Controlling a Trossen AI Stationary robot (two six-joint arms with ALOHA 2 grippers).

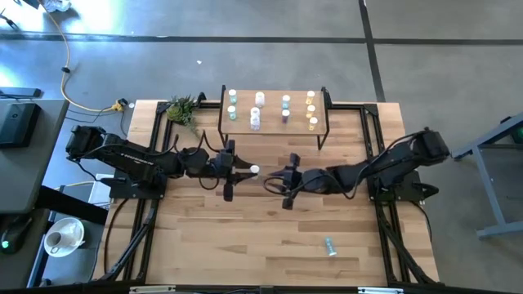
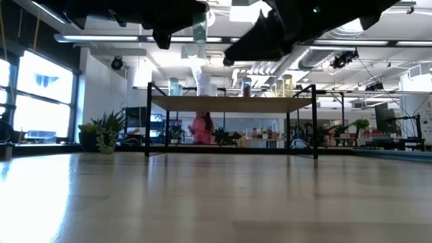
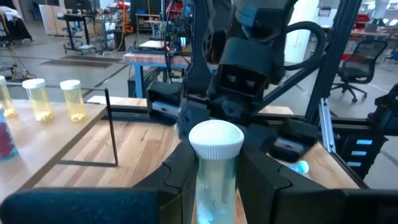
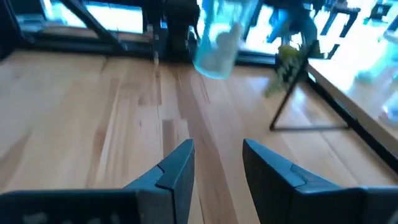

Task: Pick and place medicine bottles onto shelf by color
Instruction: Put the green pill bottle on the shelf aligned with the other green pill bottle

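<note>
My left gripper is shut on a light-blue medicine bottle with a white cap, held above the middle of the table; the bottle also shows in the low view. My right gripper is open and empty, level, facing the bottle from the table's right; its fingers point at the bottle. The shelf stands at the far middle. On it stand upright bottles in rows: teal, white, light blue, yellow. Another bottle lies on its side at the near right. My left gripper pinches the bottle's body just below the cap between its two fingers. The fingers lie level and come from the table's left. The bottle stands about upright, cap up, lifted clear of the table.
A small green plant sits at the shelf's far left corner. Black frame rails run along the table's left and right sides. Bare wooden tabletop lies in front of both grippers.
</note>
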